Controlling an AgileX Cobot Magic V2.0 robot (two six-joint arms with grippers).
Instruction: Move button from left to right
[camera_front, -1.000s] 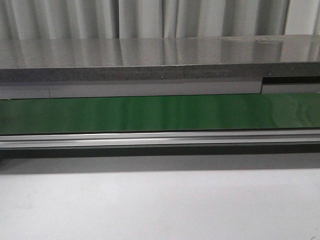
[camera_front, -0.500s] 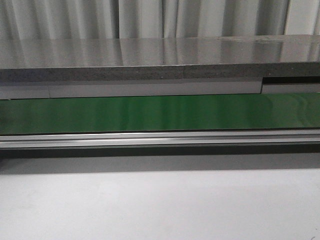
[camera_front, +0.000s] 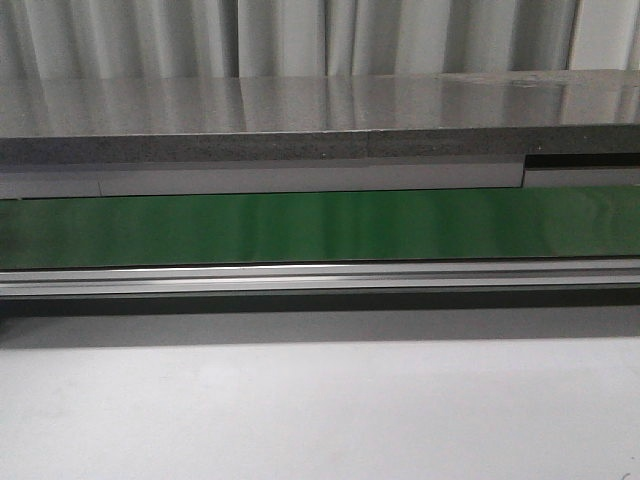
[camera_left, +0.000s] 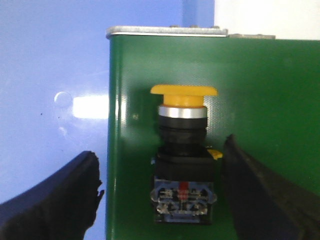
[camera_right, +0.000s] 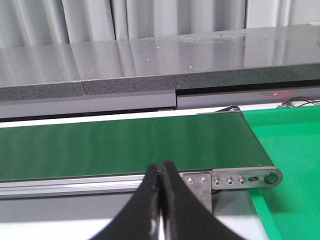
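Black fingers (camera_left: 55, 200) of the left gripper (camera_left: 165, 195) stand wide apart, flanking the button (camera_left: 183, 155) on the green belt (camera_left: 260, 90) without touching it. Right gripper (camera_right: 161, 200) fingers are pressed together, empty.

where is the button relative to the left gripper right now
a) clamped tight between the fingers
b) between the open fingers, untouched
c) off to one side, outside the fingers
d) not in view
b: the button lies on the green belt between the left gripper's spread fingers, with gaps on both sides.
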